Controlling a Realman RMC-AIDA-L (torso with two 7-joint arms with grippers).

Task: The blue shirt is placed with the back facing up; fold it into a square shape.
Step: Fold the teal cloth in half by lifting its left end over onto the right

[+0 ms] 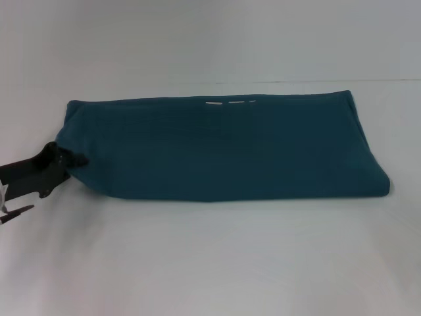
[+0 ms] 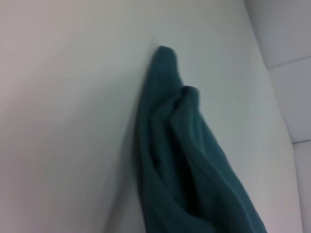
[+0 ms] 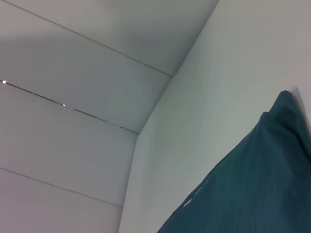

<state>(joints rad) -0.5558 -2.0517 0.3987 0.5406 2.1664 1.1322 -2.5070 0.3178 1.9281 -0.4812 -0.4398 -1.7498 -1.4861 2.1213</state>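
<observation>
You have the blue shirt (image 1: 223, 148) lying across the middle of the white table (image 1: 210, 263), already folded into a long band that runs from your left to your right. Its far edge is straight, with a few white marks (image 1: 230, 103) showing along it. The near edge is straight too and ends in a rounded fold at the right end. The left end is bunched and narrowed where the left gripper (image 1: 66, 160) is clenched on the cloth. In the left wrist view the shirt (image 2: 189, 160) hangs in gathered folds against the table. The right gripper shows in no view; its wrist camera sees only a corner of the shirt (image 3: 252, 189) and the pale wall panels (image 3: 73, 97). You have bare table on every side of the shirt, widest in front.
</observation>
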